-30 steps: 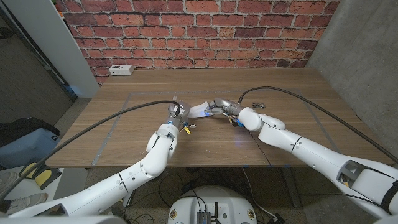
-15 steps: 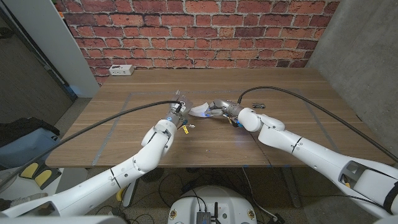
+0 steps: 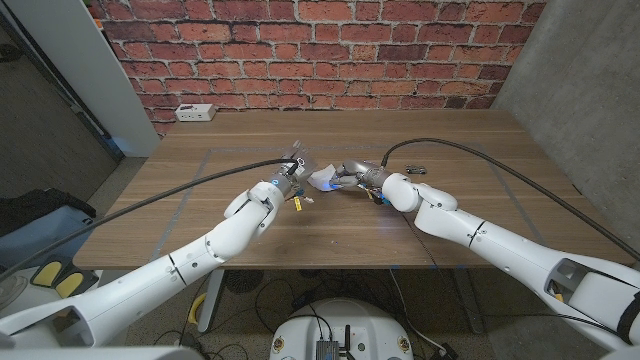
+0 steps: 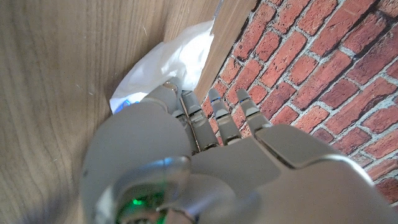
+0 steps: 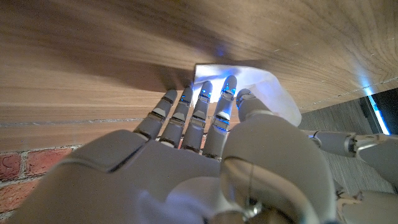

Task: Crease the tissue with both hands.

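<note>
At the upper left of the head view you have a small white box (image 3: 194, 113) sitting on the wooden table (image 3: 450, 150) near its far edge, in front of the brick wall (image 3: 320, 50). Faint tape lines (image 3: 190, 195) mark the tabletop left of centre.

Moving right, your left hand (image 3: 292, 172) sits just left of the frame's middle, reaching toward the tissue (image 3: 322, 178) from the left. In the left wrist view that hand (image 4: 205, 155) has its fingers (image 4: 219, 115) held close together and reaching forward, with the white tissue (image 4: 168, 62) lying on the wood just beyond the fingertips; you cannot tell from the pictures whether it actually grips the sheet, or touches it at all.

The tissue lies at the centre of the head view, between both hands, on the table.

Just right of it is your right hand (image 3: 357, 173), coming in from the right. In the right wrist view its fingers (image 5: 205, 109) lie side by side, slightly apart, with the tips down on the near edge of the tissue (image 5: 267, 87), pressing it to the table. Your left hand's fingers (image 5: 342, 143) show at that picture's right edge.
</note>
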`<state>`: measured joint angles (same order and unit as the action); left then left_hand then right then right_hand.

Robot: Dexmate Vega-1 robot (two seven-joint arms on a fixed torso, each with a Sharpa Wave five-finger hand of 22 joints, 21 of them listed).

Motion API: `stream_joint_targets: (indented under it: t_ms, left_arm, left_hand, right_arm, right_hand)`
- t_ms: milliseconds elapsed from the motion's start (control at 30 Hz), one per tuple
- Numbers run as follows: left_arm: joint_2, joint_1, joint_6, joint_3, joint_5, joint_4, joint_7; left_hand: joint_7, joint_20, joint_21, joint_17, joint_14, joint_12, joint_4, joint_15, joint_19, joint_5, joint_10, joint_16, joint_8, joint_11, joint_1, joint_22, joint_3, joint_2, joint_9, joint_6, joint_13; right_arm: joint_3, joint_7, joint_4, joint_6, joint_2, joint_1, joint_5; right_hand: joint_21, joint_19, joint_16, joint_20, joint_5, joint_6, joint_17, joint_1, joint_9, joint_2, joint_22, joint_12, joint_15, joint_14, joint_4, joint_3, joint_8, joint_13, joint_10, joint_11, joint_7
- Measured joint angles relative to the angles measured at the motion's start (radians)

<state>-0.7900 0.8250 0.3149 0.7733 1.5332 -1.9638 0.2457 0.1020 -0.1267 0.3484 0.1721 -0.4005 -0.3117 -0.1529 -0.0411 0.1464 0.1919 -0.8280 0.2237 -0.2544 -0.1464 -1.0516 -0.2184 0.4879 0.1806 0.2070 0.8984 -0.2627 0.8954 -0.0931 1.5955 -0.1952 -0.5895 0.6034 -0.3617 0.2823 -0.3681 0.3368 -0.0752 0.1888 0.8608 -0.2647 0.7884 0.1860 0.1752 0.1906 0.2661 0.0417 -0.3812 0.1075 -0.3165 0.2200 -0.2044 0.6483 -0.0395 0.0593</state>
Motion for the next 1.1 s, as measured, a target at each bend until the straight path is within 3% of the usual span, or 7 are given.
stream_joint_targets:
  t_ms: [533, 1100]
  left_arm:
    - [-0.012, -0.087, -0.111, 0.028, 0.05, 0.06, -0.103]
    - [0.001, -0.148, -0.188, 0.062, 0.012, 0.131, -0.201]
  left_hand:
    - [0.005, 0.007, 0.007, 0.002, -0.011, 0.007, 0.001, 0.0, 0.0, 0.0, -0.007, 0.0, 0.0, -0.007, 0.0, 0.0, -0.001, 0.0, 0.0, 0.009, -0.005]
    - [0.005, 0.007, 0.011, 0.003, -0.021, 0.016, 0.004, 0.0, 0.0, 0.0, -0.007, 0.0, 0.012, -0.007, 0.004, 0.005, -0.004, -0.004, 0.0, 0.009, -0.013]
  right_arm:
    - [0.006, -0.015, -0.022, 0.002, 0.013, -0.016, -0.002]
    - [0.014, -0.029, -0.058, 0.006, 0.032, -0.04, 0.009]
  right_hand:
    - [0.013, 0.0, 0.0, 0.0, 0.0, 0.0, -0.003, 0.0, 0.0, 0.0, 0.0, -0.004, 0.001, 0.001, 0.004, -0.004, -0.005, 0.0, -0.002, -0.002, 0.0]
    - [0.004, 0.0, 0.0, 0.0, 0.0, -0.011, -0.003, 0.0, 0.0, 0.0, 0.0, -0.012, 0.001, 0.001, 0.004, -0.004, -0.008, 0.0, -0.006, -0.005, 0.0]
